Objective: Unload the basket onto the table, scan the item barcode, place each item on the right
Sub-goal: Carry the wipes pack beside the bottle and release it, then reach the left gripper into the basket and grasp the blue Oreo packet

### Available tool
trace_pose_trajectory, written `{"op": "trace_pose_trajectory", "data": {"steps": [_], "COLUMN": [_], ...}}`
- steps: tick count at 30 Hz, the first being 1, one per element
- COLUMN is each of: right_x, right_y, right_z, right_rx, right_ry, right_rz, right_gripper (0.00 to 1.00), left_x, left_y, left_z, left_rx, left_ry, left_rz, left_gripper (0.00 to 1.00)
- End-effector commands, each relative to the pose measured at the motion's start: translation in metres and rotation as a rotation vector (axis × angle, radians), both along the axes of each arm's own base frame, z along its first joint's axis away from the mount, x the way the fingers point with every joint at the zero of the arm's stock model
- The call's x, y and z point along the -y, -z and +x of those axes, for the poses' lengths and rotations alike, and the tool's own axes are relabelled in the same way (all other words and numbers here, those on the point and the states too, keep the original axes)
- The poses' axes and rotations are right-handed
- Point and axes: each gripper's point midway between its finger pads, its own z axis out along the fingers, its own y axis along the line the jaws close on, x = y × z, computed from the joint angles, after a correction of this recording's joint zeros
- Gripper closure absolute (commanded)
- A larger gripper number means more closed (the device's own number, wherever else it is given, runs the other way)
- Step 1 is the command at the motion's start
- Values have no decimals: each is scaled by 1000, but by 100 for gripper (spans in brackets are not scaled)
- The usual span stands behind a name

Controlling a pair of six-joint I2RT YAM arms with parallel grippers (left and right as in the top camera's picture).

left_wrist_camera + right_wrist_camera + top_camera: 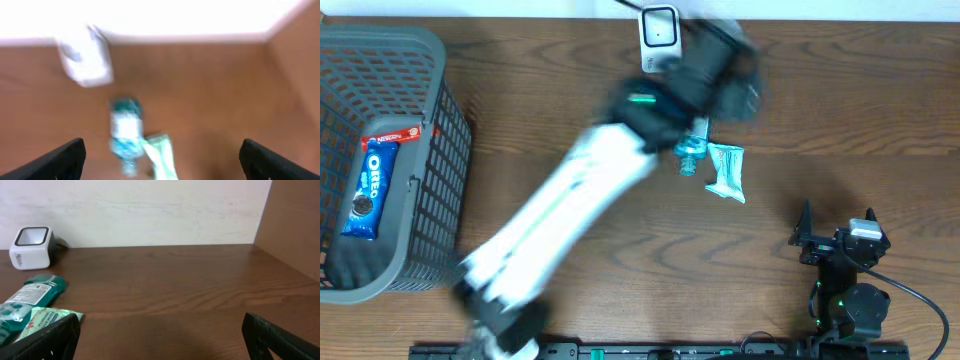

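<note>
Step in hand: I judge this to be a gap between grasps. The left fingers (60,160) stand wide apart with nothing between them, above the bottle and sachet near the scanner. The left arm is smeared in the overhead view.
Item: a teal plastic bottle with a white printed label (692,153) lies flat on the bench. It is right against a pale green crinkled sachet (727,171), in front of the scanner and apart from it.
Scanner: a small white boxy plastic scanner with a dark-rimmed window (660,35) sits at the far edge of the bench, by the wall.
Right fingers (280,337): wide and empty, low over the bench, well apart from the bottle and sachet.
Next move: move the left gripper over to the basket on the left to pick from it. Where the barcode sits cannot be told.
Materials: the bottle looks like rigid plastic, the sachet like thin glossy film, soft and likely to crumple. The dark brown wood-grain bench (820,100) looks smooth.
Elsewhere: a grey plastic lattice basket (450,160) on the left holds a blue Oreo biscuit pack (370,190).
</note>
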Motion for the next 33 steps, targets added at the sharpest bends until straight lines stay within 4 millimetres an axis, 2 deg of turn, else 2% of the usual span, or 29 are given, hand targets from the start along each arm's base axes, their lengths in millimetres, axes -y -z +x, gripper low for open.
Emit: {"op": "trace_pose_trajectory", "data": {"steps": [1, 4, 5, 6, 8, 11, 13, 15, 18, 21, 33], "right_x": [-2, -2, -2, -2, -2, -2, -2, -2, -2, -2, -2], "right_y": [0, 0, 0, 0, 0, 0, 0, 0, 0, 0, 0], "right_z": [0, 0, 0, 0, 0, 0, 0, 0, 0, 0, 0], "right_rx": [-1, -1, -1, -1, -1, -1, -1, -1, -1, -1, -1], "right_ry": [-10, -9, -10, -10, -10, -9, -9, -9, -10, -9, -10], "right_rz": [-11, -11, -11, -11, -11, -11, -11, -11, -11, -11, -11], "right_gripper": [1, 1, 1, 1, 1, 1, 1, 1, 1, 1, 1], "left_x": [-117, -209, -237, -285, -340, -403, -453, -482, -509, -527, -555], "left_y": [-66, -94, -99, -104, -104, -93, -69, -44, -17, 4, 100], "left_z": [4, -8, -13, -26, -43, -73, -115, -150, -174, -181, -149], "left_rx": [165, 192, 193, 185, 164, 101, 1, -103, -232, -335, -695], "left_ry": [-251, -451, -523, -659, -830, -1078, -1400, -1632, -1782, -1843, -1797], "left_rz": [77, 72, 66, 50, 32, -7, -72, -114, -110, -85, 49], "left_gripper": [2, 2, 2, 2, 2, 2, 2, 2, 2, 2, 2]}}
